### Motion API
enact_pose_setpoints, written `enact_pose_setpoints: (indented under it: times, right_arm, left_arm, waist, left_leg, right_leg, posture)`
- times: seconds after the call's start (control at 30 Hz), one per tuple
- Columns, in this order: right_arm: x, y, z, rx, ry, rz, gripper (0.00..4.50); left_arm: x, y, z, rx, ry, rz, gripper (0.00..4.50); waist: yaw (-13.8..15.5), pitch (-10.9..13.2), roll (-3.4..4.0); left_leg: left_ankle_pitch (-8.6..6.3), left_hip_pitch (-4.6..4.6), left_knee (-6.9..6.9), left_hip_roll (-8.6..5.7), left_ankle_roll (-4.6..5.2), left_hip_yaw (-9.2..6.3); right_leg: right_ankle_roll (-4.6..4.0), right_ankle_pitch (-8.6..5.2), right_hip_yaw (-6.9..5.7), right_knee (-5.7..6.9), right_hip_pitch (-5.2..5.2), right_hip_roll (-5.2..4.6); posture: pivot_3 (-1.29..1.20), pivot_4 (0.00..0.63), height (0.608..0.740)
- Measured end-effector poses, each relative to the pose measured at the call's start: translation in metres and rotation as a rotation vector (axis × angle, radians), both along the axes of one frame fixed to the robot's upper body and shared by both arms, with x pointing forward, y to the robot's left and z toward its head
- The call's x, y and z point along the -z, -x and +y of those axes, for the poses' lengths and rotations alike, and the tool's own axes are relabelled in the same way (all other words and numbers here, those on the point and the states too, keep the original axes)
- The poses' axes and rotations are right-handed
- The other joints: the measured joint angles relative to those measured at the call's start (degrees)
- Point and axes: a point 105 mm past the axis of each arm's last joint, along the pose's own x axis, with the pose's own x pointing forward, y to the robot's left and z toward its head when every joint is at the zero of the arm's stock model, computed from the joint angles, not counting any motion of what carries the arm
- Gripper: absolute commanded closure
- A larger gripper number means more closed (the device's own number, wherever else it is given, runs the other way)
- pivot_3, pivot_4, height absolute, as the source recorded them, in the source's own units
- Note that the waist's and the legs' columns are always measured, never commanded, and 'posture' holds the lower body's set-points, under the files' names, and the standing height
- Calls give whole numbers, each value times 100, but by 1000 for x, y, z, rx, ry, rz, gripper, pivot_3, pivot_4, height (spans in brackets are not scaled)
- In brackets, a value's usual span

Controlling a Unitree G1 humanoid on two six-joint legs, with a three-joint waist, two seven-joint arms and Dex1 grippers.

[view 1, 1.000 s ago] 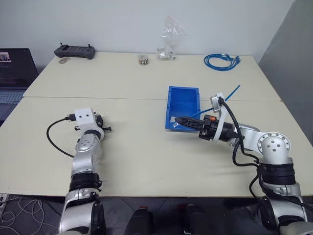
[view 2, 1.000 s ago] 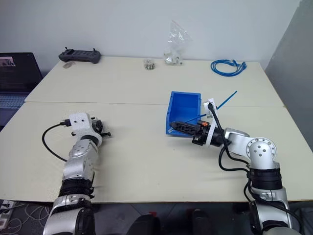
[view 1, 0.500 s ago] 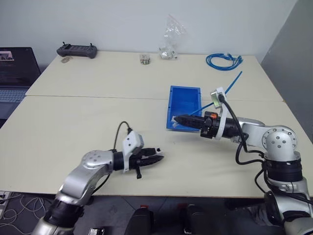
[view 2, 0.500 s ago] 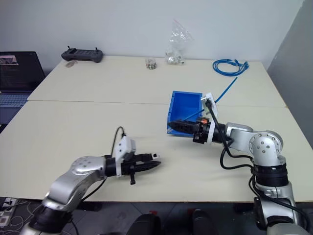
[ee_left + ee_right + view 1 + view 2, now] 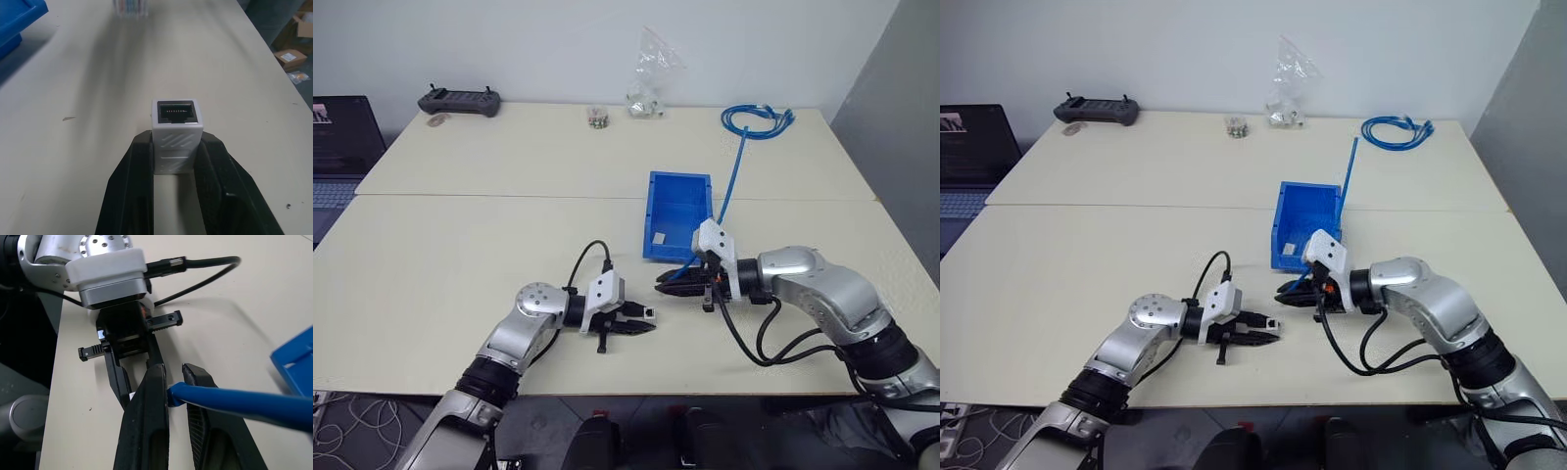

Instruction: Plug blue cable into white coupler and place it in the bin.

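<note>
While the left tool (image 5: 644,323) clamps the white coupler (image 5: 176,131) and the right tool (image 5: 663,287) pinches the blue cable (image 5: 234,402) just opposite, a tilted plug could miss the socket and jam.

Cream table (image 5: 509,166) of two joined tops. Black handheld controller (image 5: 460,100) at far left edge, small round item (image 5: 435,120) beside it. Clear plastic bag (image 5: 649,73) mid-back; small cluster (image 5: 597,117), possibly connectors, near it. Coiled blue cable bundle (image 5: 756,120) far right. Laptop (image 5: 335,137) off table's left.
</note>
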Motion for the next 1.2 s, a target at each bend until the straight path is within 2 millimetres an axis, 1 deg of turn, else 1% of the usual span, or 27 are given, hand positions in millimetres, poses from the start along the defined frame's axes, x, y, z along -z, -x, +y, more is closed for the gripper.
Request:
enact_pose_setpoints:
  times: [0.1,0.3,0.57,0.73,0.87,1.2]
  right_arm:
    - [8,5,4,-36,11,1,4273]
    - [25,6,2,-61,48,1,4273]
    - [28,1,5,-70,20,-9,4273]
    - [29,2,4,-98,41,-39,4273]
    - [33,3,3,-124,63,-63,4273]
    - [35,2,-4,-162,98,-76,4273]
  left_arm:
    - [1,1,-5,7,12,10,3724]
    - [2,0,-5,6,4,28,3724]
    - [2,-1,-8,-2,6,43,3724]
    - [3,-2,-9,-4,9,43,3724]
    - [3,-2,-9,-5,9,44,3724]
    - [5,-2,-11,-13,10,52,3724]
  waist:
    - [3,0,0]
    - [6,0,0]
    - [9,-2,0]
    - [15,-4,1]
    - [15,-7,2]
    - [17,-8,2]
  left_leg:
    - [0,-8,15,0,0,-7]
    - [-1,-13,48,2,1,-9]
    - [0,-9,53,0,1,-8]
    - [0,-7,53,-1,1,-8]
    - [0,-4,53,-4,1,-8]
    - [-1,48,50,-5,2,-9]
  right_leg:
    - [0,0,-6,5,0,0]
    - [4,2,-7,14,3,2]
    - [7,5,-4,17,8,4]
    - [7,5,-5,17,10,4]
    - [7,5,-5,16,14,4]
    - [9,3,-5,8,65,3]
  posture:
    - [0,150,740]
    - [0,150,740]
    - [0,150,740]
    - [0,150,740]
    - [0,150,740]
    - [0,150,740]
